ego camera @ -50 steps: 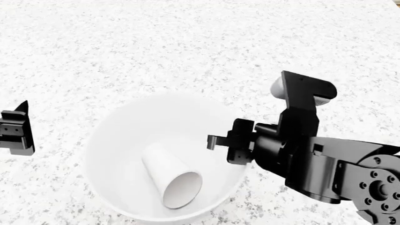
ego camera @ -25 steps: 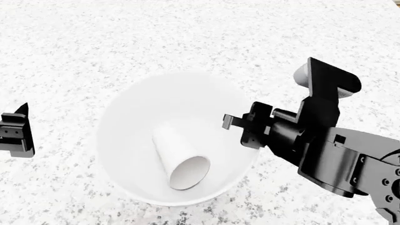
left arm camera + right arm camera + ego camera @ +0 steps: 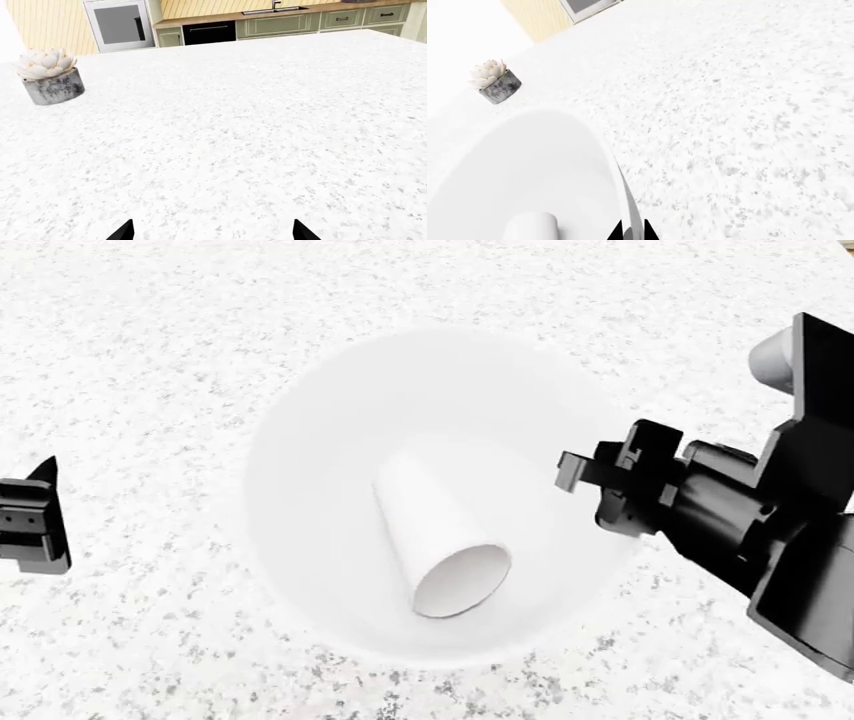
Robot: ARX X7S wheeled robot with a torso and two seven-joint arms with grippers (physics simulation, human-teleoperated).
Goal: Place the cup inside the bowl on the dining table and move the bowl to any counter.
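Cup (image 3: 438, 545) lying on its side inside bowl (image 3: 320, 480), mouth toward the robot. Bowl rim pinched by right hand (image 3: 577, 472), one fingertip inside the wall, one outside. Speckled table (image 3: 160, 340) under the bowl; contact with it not clear. Left hand (image 3: 212, 234) well apart from bowl, fingertips spread, gripping nothing. Potted succulent (image 3: 49, 76) far beyond left hand.

We saw the small white tapered cup (image 3: 434, 545) lying tipped inside the large white bowl (image 3: 320, 440), our black right gripper (image 3: 587, 478) at its rim.
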